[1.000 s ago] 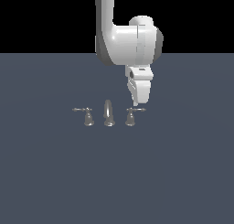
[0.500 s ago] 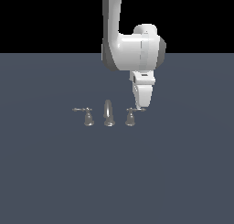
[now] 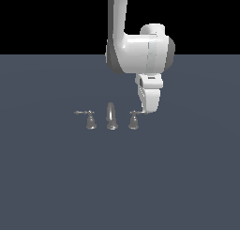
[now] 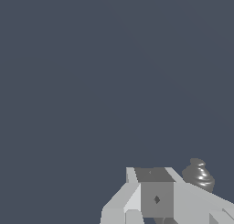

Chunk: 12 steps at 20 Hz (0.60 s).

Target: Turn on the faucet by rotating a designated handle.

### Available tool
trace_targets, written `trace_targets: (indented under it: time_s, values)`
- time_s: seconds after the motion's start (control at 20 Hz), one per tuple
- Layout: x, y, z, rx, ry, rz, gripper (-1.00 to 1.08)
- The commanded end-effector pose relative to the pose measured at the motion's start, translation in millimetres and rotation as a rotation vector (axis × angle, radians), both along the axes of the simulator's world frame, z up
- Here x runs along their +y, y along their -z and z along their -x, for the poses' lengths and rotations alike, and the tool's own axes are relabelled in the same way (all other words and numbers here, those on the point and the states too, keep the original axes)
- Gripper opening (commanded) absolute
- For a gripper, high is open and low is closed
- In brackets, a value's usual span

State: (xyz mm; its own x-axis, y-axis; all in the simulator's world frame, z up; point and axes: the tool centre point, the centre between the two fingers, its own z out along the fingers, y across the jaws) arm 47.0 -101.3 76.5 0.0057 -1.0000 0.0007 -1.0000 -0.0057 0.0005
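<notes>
1. The gripper (image 3: 149, 110) hangs from the white arm (image 3: 140, 53) with its fingers pointing down, its tip right at the outer end of the handle's lever. From where I stand I cannot tell whether the fingers are parted or pressed together; the wrist view shows only pale blocky finger parts (image 4: 155, 198) and settles nothing.

2. The handle (image 3: 134, 120) sits on the exterior view's right of the set. It is a small flared grey cone with a thin lever on top. The lever's long axis lies level, running from the cone out toward the exterior view's right, where it meets the gripper tip. Whether metal and finger actually touch is too fine to make out.

3. In the wrist view a shiny, ridged grey cone (image 4: 198, 174) peeks out just beside the finger parts; it looks like the base of that handle.

4. Next over stands the spout (image 3: 111, 117), upright, tapered and taller than either handle, in the middle of the faucet.

5. Beyond it, on the exterior view's left, stands the twin handle (image 3: 90, 120), its lever pointing level toward the exterior view's left, well apart from the gripper.

6. All three pieces stand in a row on a flat, dark blue-grey surface (image 3: 120, 182), with black background behind it.
</notes>
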Motion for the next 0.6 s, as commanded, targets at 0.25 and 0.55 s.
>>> trace_targets:
  time_s: [0.25, 0.55]
  values:
    - [-10, 0, 21, 0.000, 0.001, 0.000, -1.00]
    - [-1, 0, 29, -0.006, -0.006, -0.002, -1.00]
